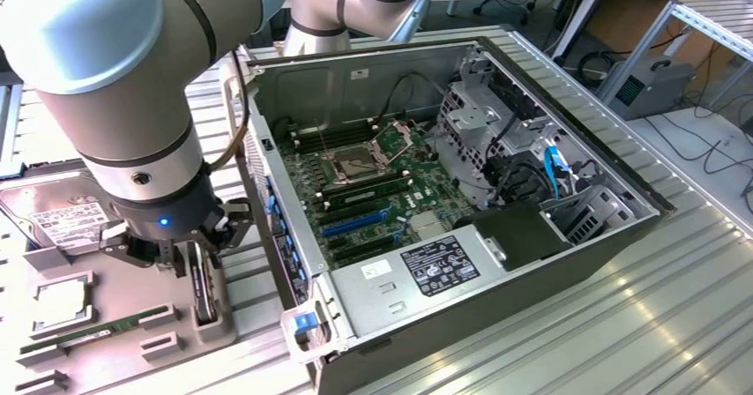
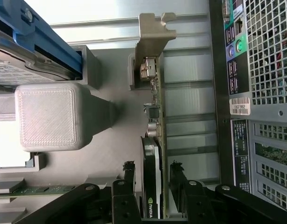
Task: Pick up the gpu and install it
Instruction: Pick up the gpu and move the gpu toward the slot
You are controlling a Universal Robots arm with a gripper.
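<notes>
The gpu (image 1: 204, 291), a thin black card, stands on edge in a slot of the grey holder tray (image 1: 130, 280) at the exterior view's left, beside the open computer case. In the wrist view the gpu (image 2: 154, 135) runs lengthwise, with its silver bracket (image 2: 153, 32) at the far end. My gripper (image 1: 194, 267) is lowered over the card. It is open: in the wrist view the gripper (image 2: 153, 171) straddles the card's near end, and its fingers (image 2: 129, 173) stand a small gap off each face.
The open computer case (image 1: 612, 236) lies on its side, showing the motherboard (image 1: 365, 192) and blue slots (image 1: 353, 224). The tray also holds a hard drive (image 1: 59, 212), a processor (image 1: 59, 300) and a green memory stick (image 1: 94, 331). The case's rear panel (image 2: 260, 93) is close beside the card.
</notes>
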